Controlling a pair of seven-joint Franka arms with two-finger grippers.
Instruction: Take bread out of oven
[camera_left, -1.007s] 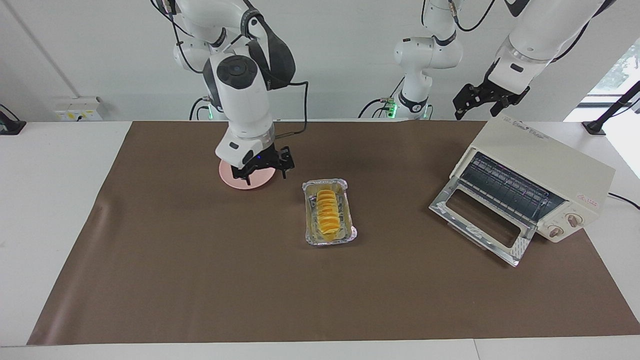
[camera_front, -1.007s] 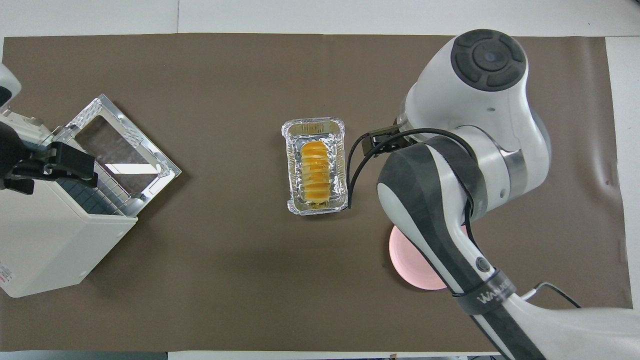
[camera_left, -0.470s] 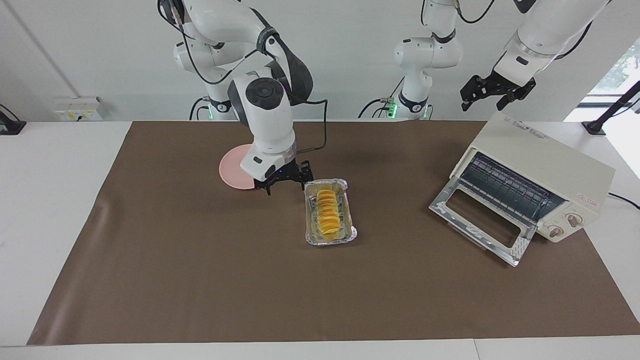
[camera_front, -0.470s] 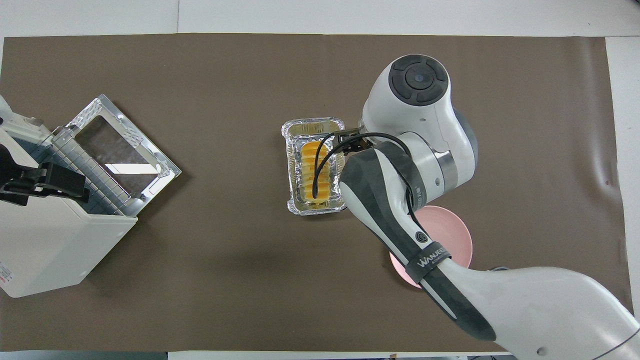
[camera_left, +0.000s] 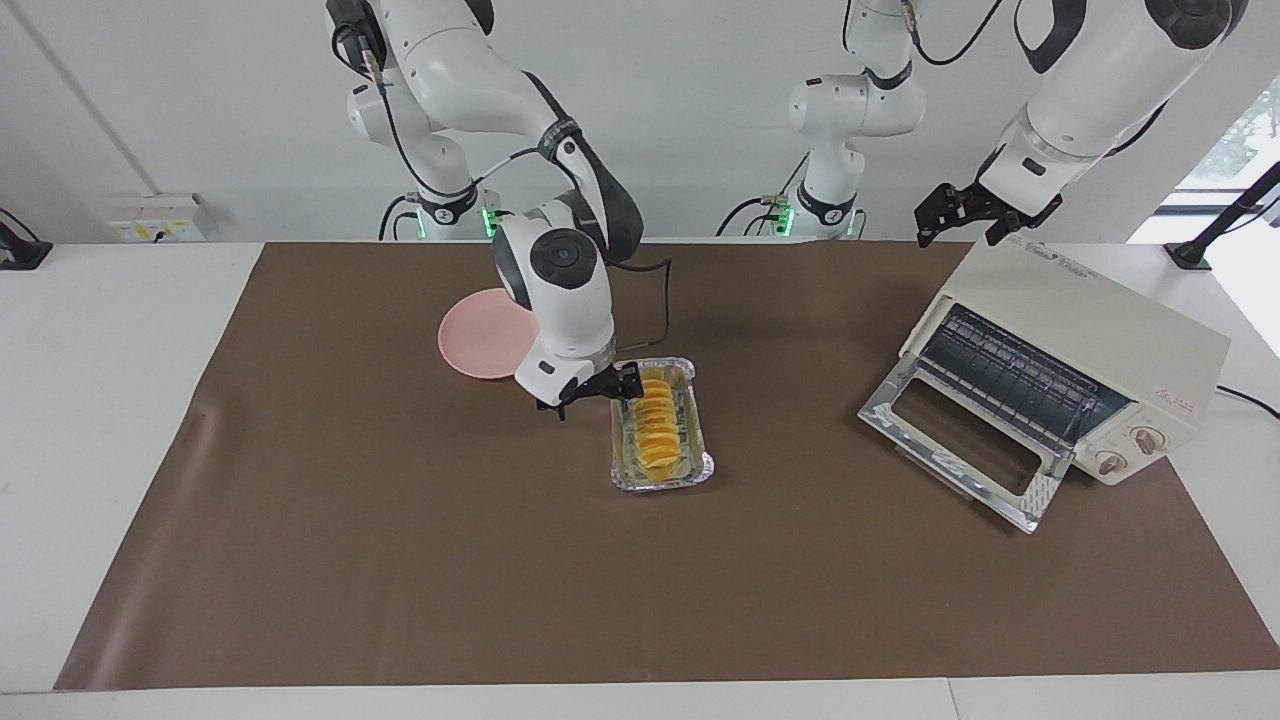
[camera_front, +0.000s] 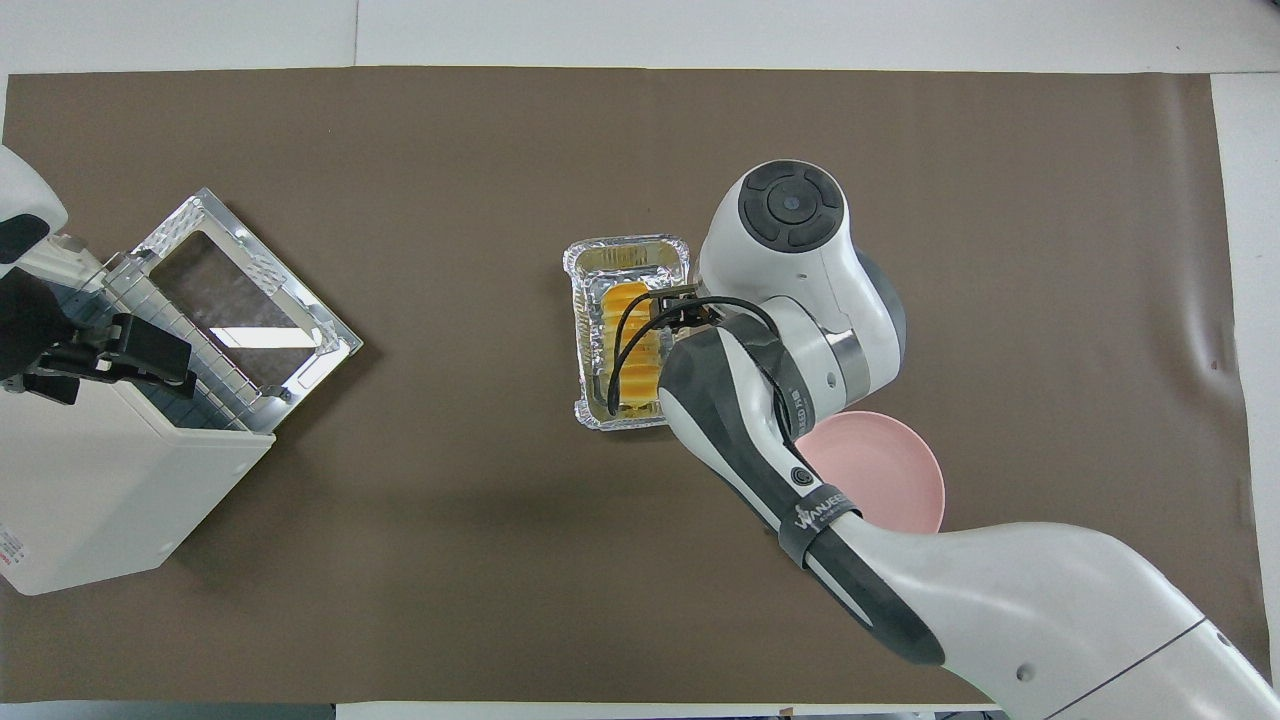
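Observation:
The bread (camera_left: 655, 425), a ridged golden-yellow loaf, lies in a silver foil tray (camera_left: 660, 478) on the brown mat, outside the oven; it also shows in the overhead view (camera_front: 628, 298). The cream-white oven (camera_left: 1090, 320) stands at the left arm's end of the table with its glass door (camera_left: 960, 445) dropped open and only its wire rack showing inside. My right gripper (camera_left: 598, 392) is open and low at the tray's long side toward the right arm's end, one finger by the loaf. My left gripper (camera_left: 962, 218) is open, up in the air over the oven's top.
A round pink plate (camera_left: 475, 345) lies beside the right arm, nearer to the robots than the tray and toward the right arm's end. The brown mat (camera_left: 400, 560) covers most of the white table. The right arm's forearm hides part of the tray from above.
My right gripper has moved from beside the tray to over it and come down by the bread. My left gripper shifted a little over the oven and dipped slightly.

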